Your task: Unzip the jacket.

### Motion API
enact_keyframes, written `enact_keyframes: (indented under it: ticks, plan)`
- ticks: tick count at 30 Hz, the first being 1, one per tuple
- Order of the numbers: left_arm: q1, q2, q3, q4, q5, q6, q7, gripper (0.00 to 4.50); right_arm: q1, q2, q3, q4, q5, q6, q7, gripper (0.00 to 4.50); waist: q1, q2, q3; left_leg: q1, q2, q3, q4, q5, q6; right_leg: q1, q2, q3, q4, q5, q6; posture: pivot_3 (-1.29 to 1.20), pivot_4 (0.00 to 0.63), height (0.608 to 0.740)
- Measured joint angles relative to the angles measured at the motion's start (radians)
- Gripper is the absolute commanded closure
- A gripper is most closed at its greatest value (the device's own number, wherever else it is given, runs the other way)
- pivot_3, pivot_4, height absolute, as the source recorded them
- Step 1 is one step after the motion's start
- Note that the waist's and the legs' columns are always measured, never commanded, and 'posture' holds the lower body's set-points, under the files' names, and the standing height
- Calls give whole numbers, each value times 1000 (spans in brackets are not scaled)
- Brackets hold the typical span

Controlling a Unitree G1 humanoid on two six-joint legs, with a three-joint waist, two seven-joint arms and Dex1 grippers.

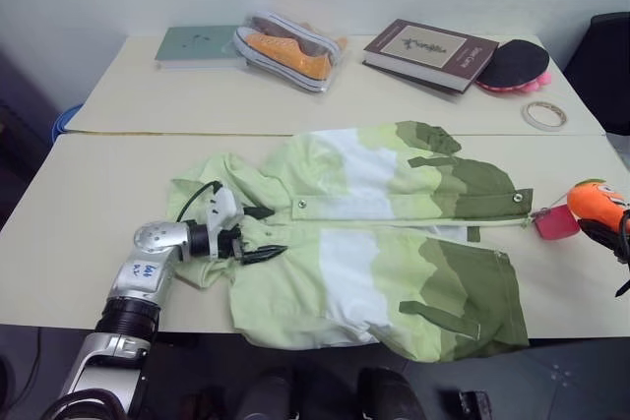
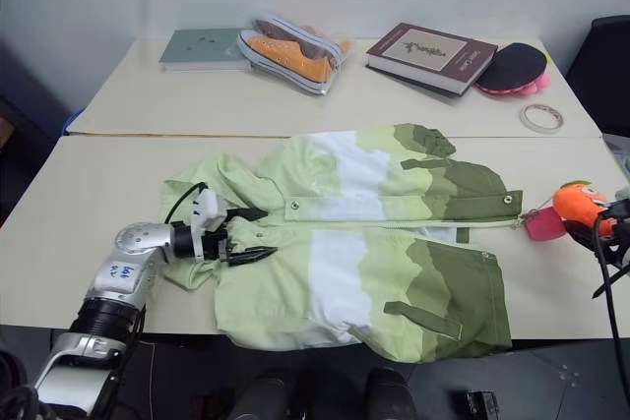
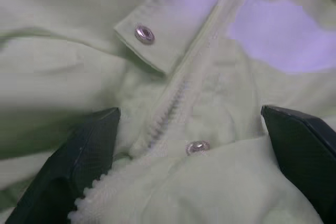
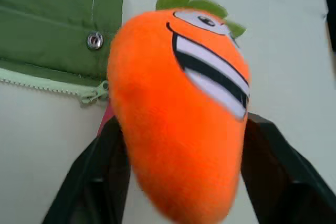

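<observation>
The jacket [image 1: 374,238] lay flat on the near table, zip parted along nearly its whole length; the left gripper [image 1: 258,233] straddled its collar, fingers apart, while the right gripper [image 4: 178,182] loosely bracketed the carrot pull-toy [image 4: 178,108].

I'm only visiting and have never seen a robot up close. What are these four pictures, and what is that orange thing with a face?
The two wide pictures come from the robot's head, looking down at a table. The two close-ups come from a camera on each wrist.

A green-and-white jacket lies spread out, its zipper running across the middle. The left gripper, a clamp of two black fingers, sits open at the collar end. Its wrist camera shows zipper teeth between the fingers.

The orange thing is a plush carrot toy between the right gripper's fingers, beside the jacket's other end.

Farther back lie two books, an orange shoe and tape.
</observation>
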Motion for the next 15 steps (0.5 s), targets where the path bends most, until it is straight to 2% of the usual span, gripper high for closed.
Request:
enact_keyframes:
  ticks: [2,3,6,9,12,15]
  plan:
    - [10,59,58,-90,-70,77,-15,0,-39,22,-30,-49,27,-86,27,227,-8,-3,3,0,1,0,0,0,0,0,1,0,-1,0,0,0,150,740]
    - [18,96,90,-139,-104,116,-24,0,-74,39,-33,-92,64,-133,61,29,-16,-4,4,0,1,0,0,0,-1,0,2,0,-1,0,0,0,150,740]
    - [62,165,158,-222,-138,156,-32,0,-126,62,7,-200,133,-234,157,29,-22,-4,5,3,4,0,-1,-1,-3,2,5,0,-1,0,0,0,150,740]
    - [144,201,197,-231,-131,148,-27,0,-159,117,76,-227,176,-284,225,29,-22,-8,7,3,5,0,-1,-1,-3,2,6,1,-2,0,0,0,150,740]
    - [244,224,224,-233,-87,81,-15,0,-148,194,207,-302,256,-263,299,29,-22,-9,8,2,6,-1,-1,-1,-4,1,6,3,-2,0,-1,0,150,740]
    - [354,240,265,-254,-49,5,-6,0,-72,197,342,-334,229,-344,439,29,-16,-9,8,0,6,-3,-2,-3,-3,1,5,4,-6,-1,-1,0,150,740]
